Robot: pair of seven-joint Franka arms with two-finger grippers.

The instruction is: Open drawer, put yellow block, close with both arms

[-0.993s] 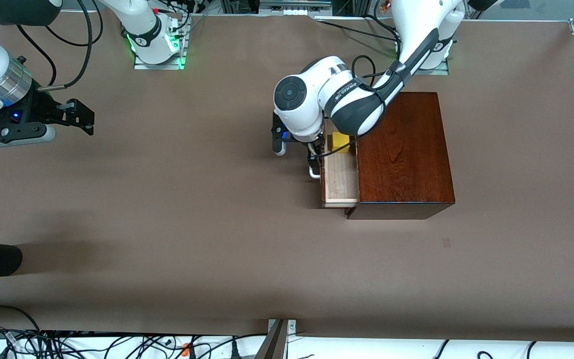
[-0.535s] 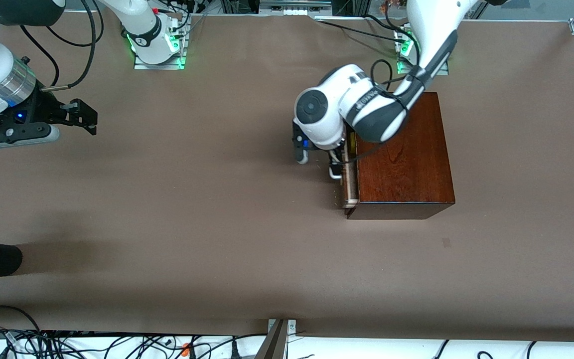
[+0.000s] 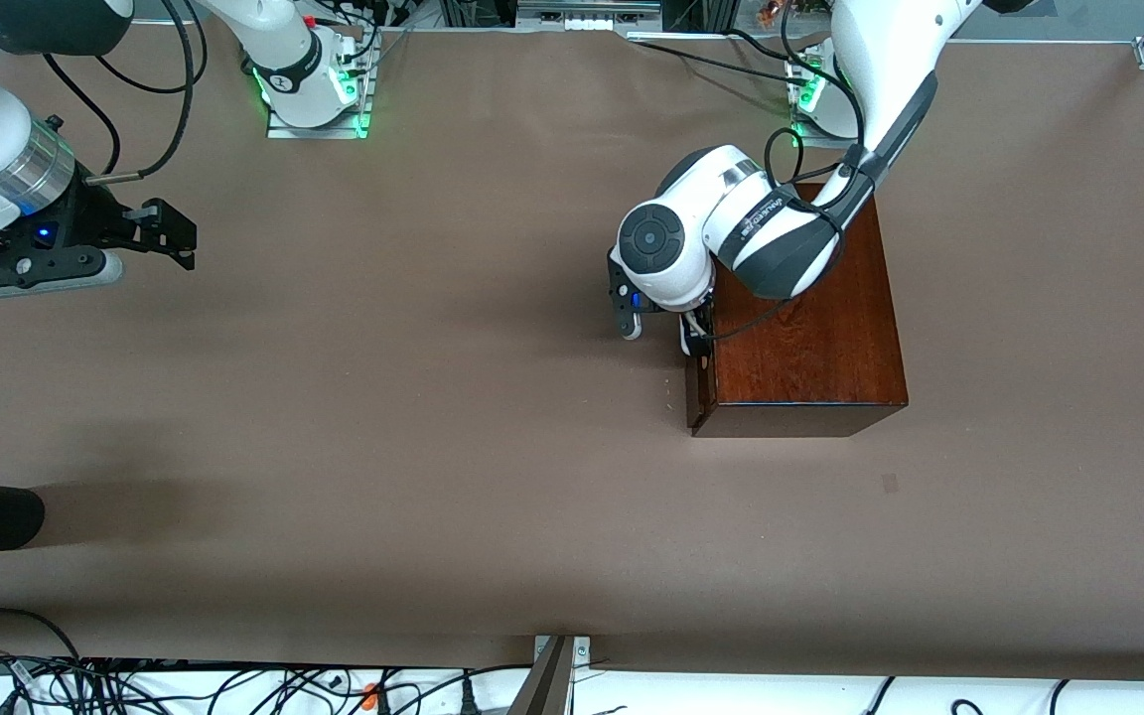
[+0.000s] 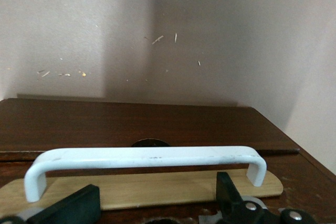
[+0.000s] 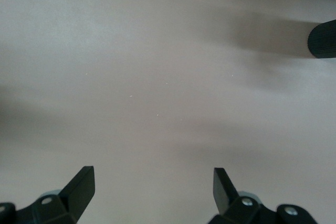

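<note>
Drawer [image 3: 699, 387]: sitting nearly shut in the mahogany box [image 3: 805, 328].
Left gripper [image 3: 693, 338]: pressing at the drawer front.
Right gripper [image 3: 170, 236]: waiting open over the table [image 3: 433, 447].

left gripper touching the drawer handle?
Cannot tell. In the left wrist view the open fingers sit below the bar of the white handle, but no contact or gap shows plainly.

Drawer [image 3: 699, 382] shut in box [image 3: 805, 328], toward left arm's end of table [image 3: 433, 397]

Both grippers' jaws apart
</note>
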